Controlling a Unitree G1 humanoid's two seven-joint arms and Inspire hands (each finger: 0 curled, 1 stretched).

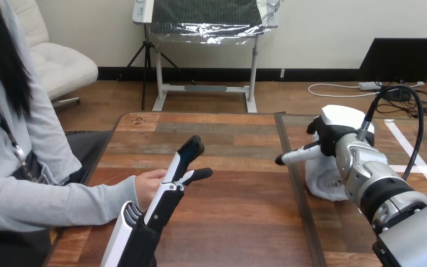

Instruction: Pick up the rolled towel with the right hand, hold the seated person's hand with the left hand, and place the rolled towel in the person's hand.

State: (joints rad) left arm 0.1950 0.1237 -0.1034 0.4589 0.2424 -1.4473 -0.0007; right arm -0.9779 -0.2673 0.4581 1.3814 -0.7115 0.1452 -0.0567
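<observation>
The right hand (336,130) sits over the rolled towel (323,182) at the table's (239,214) right; its grip cannot be told. The left hand (167,194), fingers (186,153) straight, stands beside the person's hand (144,186). Wrap the towel's middle firmly before lifting.

Most of the rolled towel (323,182) is hidden under the right robot hand (334,132). The person's hand (146,188) is partly covered behind the left robot hand (164,199); whether they touch cannot be told.
</observation>
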